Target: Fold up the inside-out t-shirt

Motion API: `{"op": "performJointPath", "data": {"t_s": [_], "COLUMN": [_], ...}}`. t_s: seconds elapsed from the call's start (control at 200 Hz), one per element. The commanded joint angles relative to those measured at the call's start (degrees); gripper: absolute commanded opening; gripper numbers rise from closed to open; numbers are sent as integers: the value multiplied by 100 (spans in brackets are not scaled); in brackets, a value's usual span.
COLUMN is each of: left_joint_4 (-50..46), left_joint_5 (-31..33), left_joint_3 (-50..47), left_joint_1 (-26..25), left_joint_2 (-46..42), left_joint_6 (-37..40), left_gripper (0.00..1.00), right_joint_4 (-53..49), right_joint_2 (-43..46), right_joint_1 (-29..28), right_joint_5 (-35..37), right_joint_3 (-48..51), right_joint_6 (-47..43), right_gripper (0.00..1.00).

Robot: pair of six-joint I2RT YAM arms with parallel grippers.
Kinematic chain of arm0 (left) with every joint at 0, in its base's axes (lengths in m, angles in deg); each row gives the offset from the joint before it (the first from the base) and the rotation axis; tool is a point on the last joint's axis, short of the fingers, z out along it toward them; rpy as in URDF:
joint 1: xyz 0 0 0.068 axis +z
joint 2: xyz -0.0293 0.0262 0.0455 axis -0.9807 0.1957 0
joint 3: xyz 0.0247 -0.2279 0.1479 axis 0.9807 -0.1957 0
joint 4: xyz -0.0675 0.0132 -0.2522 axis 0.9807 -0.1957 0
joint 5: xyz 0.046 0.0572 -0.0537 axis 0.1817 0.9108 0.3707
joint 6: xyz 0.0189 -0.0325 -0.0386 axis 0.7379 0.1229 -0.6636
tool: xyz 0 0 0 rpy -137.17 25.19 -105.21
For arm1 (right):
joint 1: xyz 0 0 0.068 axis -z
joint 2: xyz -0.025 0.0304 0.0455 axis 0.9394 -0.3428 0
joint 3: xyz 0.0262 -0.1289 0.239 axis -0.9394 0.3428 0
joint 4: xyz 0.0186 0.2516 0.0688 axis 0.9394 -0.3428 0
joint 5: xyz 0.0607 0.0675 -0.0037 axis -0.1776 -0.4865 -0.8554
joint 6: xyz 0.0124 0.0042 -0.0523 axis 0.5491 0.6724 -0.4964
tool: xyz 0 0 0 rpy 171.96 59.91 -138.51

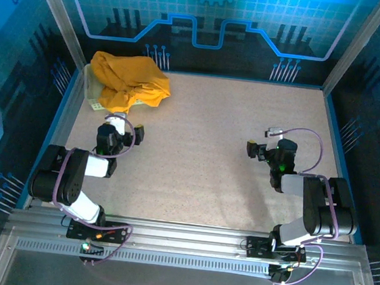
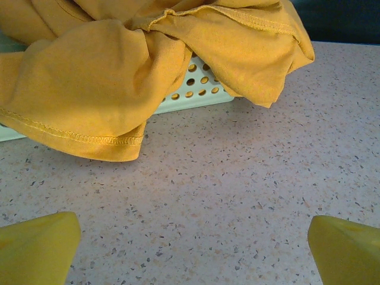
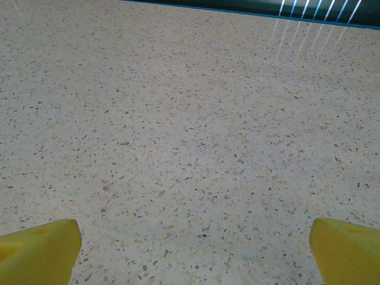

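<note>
The inside-out t-shirt [image 1: 130, 82] lies crumpled at the far left of the table [image 1: 201, 164]. It is heaped over a pale green basket [image 2: 196, 89], with its hems spilling past the rim. The left fingers [image 2: 37, 246] stand wide apart just on the near side of it, facing the hanging cloth, probably ready to drag it out flat. The right fingers [image 3: 38, 249] are equally wide and empty, poised above bare table well to the right.

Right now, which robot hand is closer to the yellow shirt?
The left gripper, close by the t-shirt; the right gripper sits far across the table.
</note>
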Motion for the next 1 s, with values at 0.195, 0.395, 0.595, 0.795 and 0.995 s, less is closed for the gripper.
{"op": "performJointPath", "data": {"t_s": [0.195, 0.395, 0.595, 0.795, 0.995], "left_joint_4": [50, 107, -2092, -4141, -6257], "left_joint_5": [29, 530, 1570, 2725, 2424], "left_joint_3": [93, -499, -165, 863, 2366], "left_joint_1": [-40, -538, -1004, -1003, -468], "left_joint_2": [10, -1150, -3096, -4375, -4180], "left_joint_6": [63, 465, -116, -2064, -3499], "left_gripper": [99, 99, 99, 99, 99], "right_joint_4": [212, -136, -1219, -4406, -5898], "right_joint_2": [-14, 476, 2155, 3605, 3511], "right_joint_1": [-17, -181, -830, -744, 365], "right_joint_5": [-59, -321, 118, 966, -283], "right_joint_3": [-77, -50, -26, -1605, -2584], "right_joint_6": [25, -319, -596, 1478, 2698], "right_gripper": [100, 100, 100, 100, 100]}}
